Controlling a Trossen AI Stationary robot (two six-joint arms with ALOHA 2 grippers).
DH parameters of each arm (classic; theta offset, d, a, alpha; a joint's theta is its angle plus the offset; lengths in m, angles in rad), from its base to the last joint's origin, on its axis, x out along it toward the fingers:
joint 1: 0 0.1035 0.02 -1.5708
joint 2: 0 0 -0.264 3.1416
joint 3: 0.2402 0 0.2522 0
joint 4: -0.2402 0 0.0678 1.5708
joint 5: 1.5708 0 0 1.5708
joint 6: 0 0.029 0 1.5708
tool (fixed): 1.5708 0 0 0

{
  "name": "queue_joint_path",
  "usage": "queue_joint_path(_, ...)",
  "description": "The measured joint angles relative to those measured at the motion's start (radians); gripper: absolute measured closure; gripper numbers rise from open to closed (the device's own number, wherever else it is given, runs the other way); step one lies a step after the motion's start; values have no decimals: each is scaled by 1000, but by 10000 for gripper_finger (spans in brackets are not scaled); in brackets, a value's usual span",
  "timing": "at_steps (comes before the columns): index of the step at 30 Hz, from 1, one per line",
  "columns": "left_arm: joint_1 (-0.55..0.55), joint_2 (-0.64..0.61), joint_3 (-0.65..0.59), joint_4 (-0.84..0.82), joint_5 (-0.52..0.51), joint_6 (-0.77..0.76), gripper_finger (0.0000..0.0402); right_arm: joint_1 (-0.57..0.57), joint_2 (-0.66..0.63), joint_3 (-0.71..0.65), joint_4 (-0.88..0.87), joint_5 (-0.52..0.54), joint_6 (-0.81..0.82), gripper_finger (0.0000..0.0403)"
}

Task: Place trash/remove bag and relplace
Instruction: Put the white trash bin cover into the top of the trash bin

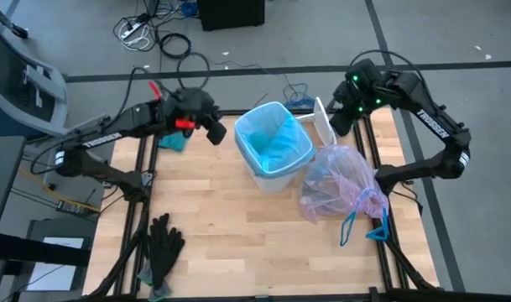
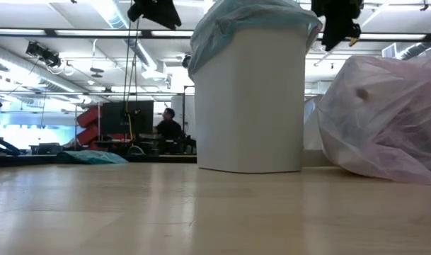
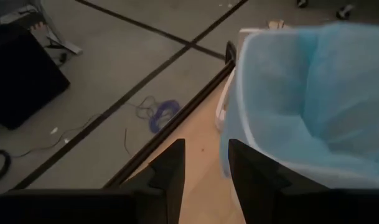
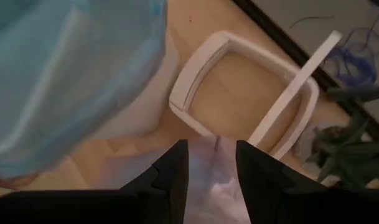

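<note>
A white bin (image 1: pixel 274 149) stands mid-table, lined with a light-blue bag (image 1: pixel 276 134) whose edge folds over the rim. Right of it the tied, full pink-lavender bag (image 1: pixel 339 183) rests on the table, its blue drawstrings (image 1: pixel 360 228) trailing toward the near edge; dark scraps show dimly through its wall. My left gripper (image 1: pixel 217 132) hovers open just left of the bin rim (image 3: pixel 251 93). My right gripper (image 1: pixel 339 117) hangs open over the table's far right, above the bin's white lid frame (image 4: pixel 195 74) and the pink bag's top (image 4: pixel 214 180). Neither holds anything.
The white lid frame (image 1: pixel 324 124) lies at the far edge behind the pink bag, its flap tilted up. Black gloves (image 1: pixel 163 245) lie near the near-left corner. A teal cloth-like thing (image 1: pixel 173 143) sits under my left arm. Cables lie on the floor beyond the far edge.
</note>
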Motion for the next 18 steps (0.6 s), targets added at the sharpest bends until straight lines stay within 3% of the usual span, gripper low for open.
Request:
queue_joint_path(5,-101,-11,-93,1,-101,-124,270,-4,-132,-216,114,-1,37,284)
queue_joint_path(12,-208,-14,-250,156,-105,-279,270,0,-362,-562,305,8,198,287)
queue_joint_path(18,-244,-14,-315,279,-105,-336,270,12,-450,-791,556,92,271,301)
